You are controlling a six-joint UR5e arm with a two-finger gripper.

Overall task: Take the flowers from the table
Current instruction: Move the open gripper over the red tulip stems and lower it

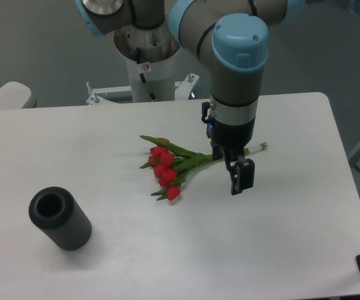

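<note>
1. We note the tabletop (280,250), white with rounded corners, filling most of the frame; it carries every item listed below.
2. We note the arm descending from the upper centre of the frame, its wrist vertical over the centre-right of the tabletop.
3. We note a dark grey cylinder (60,219) standing at lower left, well apart from the work.
4. We find the flowers (166,167) lying flat at the centre of the frame, red heads to the left, tied stems running right and passing behind the hand.
5. We find the hand (235,170) high over the stems, just right of the leaves. One dark finger (243,176) shows clearly in front; the other is masked. The hand is spread, not closed on the stems.
6. Risks, in our judgement: the stems are thin and lie against the surface, so fingers set too high would close on nothing, and set too low would strike the tabletop. A grip this far from the heads may let the bunch droop or slip on lifting.
</note>
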